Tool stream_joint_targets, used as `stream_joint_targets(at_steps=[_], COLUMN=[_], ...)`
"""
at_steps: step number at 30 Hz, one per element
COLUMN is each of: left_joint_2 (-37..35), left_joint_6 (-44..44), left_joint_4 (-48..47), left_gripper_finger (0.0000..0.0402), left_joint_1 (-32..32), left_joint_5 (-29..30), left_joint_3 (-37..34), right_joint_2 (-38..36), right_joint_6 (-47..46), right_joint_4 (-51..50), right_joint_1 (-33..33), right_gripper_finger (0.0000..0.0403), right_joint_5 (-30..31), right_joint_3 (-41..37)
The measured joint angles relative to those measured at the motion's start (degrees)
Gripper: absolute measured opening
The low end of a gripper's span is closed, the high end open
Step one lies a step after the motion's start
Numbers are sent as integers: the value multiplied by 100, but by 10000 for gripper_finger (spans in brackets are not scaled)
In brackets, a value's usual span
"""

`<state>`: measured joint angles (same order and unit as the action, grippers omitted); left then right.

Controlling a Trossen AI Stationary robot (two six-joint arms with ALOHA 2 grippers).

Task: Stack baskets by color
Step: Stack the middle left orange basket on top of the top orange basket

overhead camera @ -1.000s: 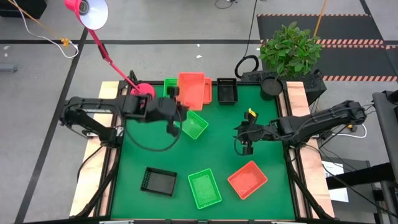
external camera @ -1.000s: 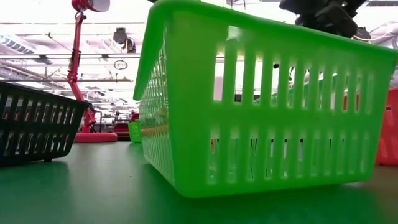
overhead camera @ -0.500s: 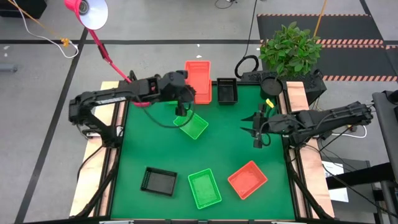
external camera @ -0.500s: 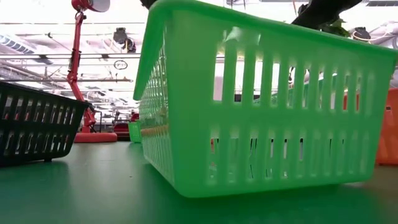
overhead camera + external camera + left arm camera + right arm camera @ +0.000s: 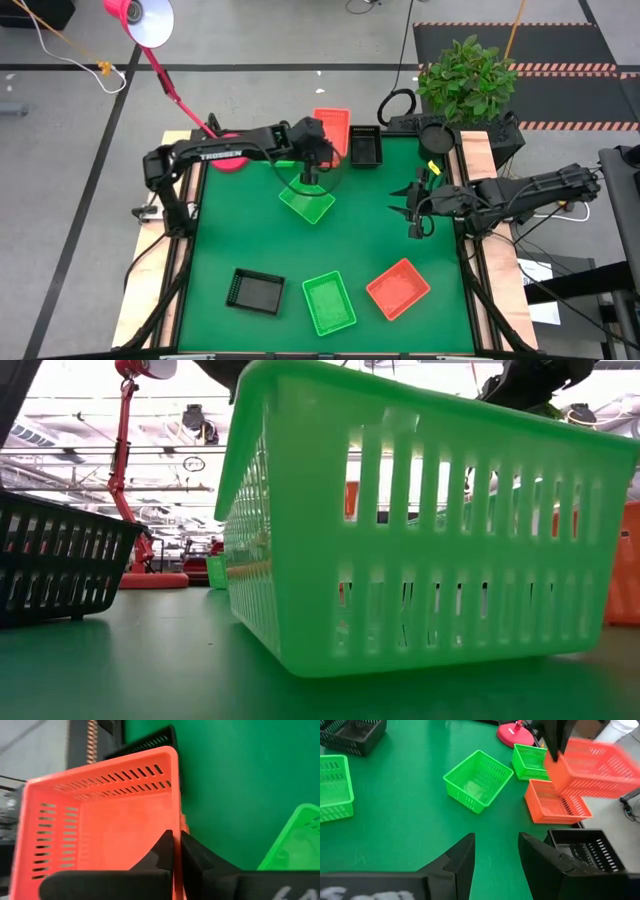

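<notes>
Green worktop (image 5: 360, 240), left hand (image 5: 176, 851) pinched shut on lifted orange-red basket (image 5: 335, 125) near the far edge, right hand (image 5: 496, 851) parted and empty over the right side

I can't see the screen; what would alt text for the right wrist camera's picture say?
The left gripper holds an orange-red basket in the air above another orange-red basket resting on the green table. Nearby sit three green baskets and two black ones. The right gripper hangs open, holding nothing.
</notes>
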<state>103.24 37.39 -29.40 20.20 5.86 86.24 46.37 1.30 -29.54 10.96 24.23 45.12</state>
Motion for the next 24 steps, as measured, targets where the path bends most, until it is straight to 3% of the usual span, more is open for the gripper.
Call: stream_joint_targets(at_steps=[4, 19, 24], left_joint_2=[215, 811, 909], left_joint_6=[-36, -97, -109], left_joint_4=[-31, 145, 66], left_gripper_finger=[6, 22, 8], left_joint_1=[194, 521, 542], left_joint_5=[-293, -328, -331], left_joint_3=[0, -2, -14], right_joint_2=[0, 2, 2], right_joint_6=[0, -20, -20], right_joint_4=[-1, -31, -33], right_joint_1=[0, 0, 0], right_gripper_finger=[144, 144, 144], right_joint_5=[0, -4, -4], right_joint_3=[-2, -2, -2])
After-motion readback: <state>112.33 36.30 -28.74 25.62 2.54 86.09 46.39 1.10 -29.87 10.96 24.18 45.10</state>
